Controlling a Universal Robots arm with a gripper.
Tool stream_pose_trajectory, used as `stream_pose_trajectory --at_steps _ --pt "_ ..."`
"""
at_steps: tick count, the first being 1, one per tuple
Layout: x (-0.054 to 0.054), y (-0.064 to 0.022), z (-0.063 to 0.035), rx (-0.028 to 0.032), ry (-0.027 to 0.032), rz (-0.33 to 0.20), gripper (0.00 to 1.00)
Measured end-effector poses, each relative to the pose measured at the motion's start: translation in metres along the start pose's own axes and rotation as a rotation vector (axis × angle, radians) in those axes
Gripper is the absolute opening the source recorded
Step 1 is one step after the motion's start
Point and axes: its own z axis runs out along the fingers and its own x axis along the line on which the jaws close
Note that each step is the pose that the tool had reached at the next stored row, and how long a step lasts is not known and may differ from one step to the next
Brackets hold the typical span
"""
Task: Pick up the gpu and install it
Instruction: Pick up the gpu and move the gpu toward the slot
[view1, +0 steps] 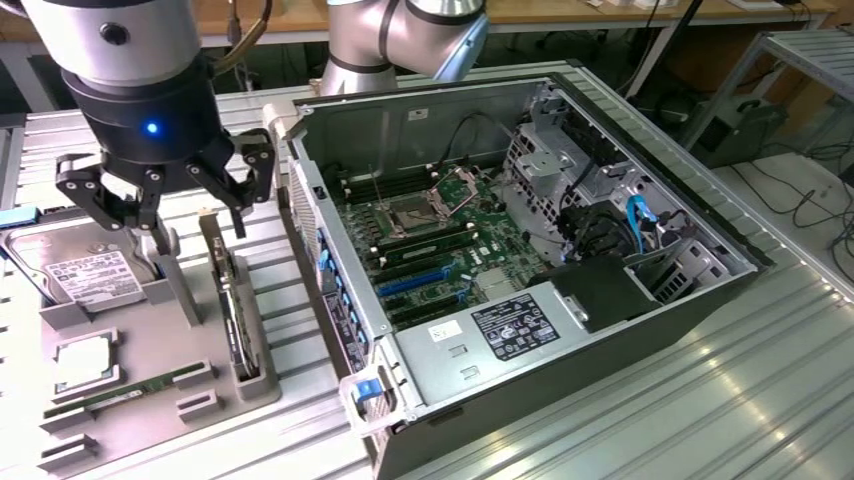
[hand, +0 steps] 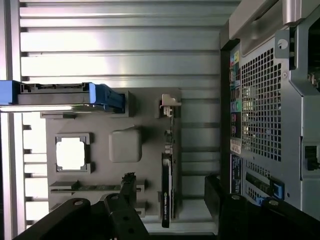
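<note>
The gpu (view1: 230, 300) stands on its thin edge in a slot of the grey holder tray (view1: 200, 375), beside the open computer case (view1: 534, 250). In the wrist view the gpu (hand: 167, 172) is a dark narrow strip with its pale bracket end (hand: 169, 106) pointing away. My gripper (view1: 167, 215) hovers above the tray, open, with nothing between its fingers. In the wrist view, its two black fingers (hand: 125, 197) straddle the card's near end from above, apart from it.
On the tray (hand: 145, 110) lie a silver hard drive (view1: 80, 270) in a blue frame (hand: 60, 95), a square processor (view1: 80, 360), and a green memory stick (view1: 120, 392). The case's rear panel (hand: 265, 100) stands close beside the tray. Ribbed metal table (view1: 694, 400) all round.
</note>
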Motion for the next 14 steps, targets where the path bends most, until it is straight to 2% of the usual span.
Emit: stream_pose_trajectory --at_steps 7,10,14 --pt "0.0 -0.0062 0.0149 0.0012 0.0023 -0.02 0.66" --pt "0.0 -0.0068 0.0179 0.0035 0.003 -0.032 0.66" --pt "0.0 -0.0071 0.0223 0.0035 0.0036 -0.035 0.66"
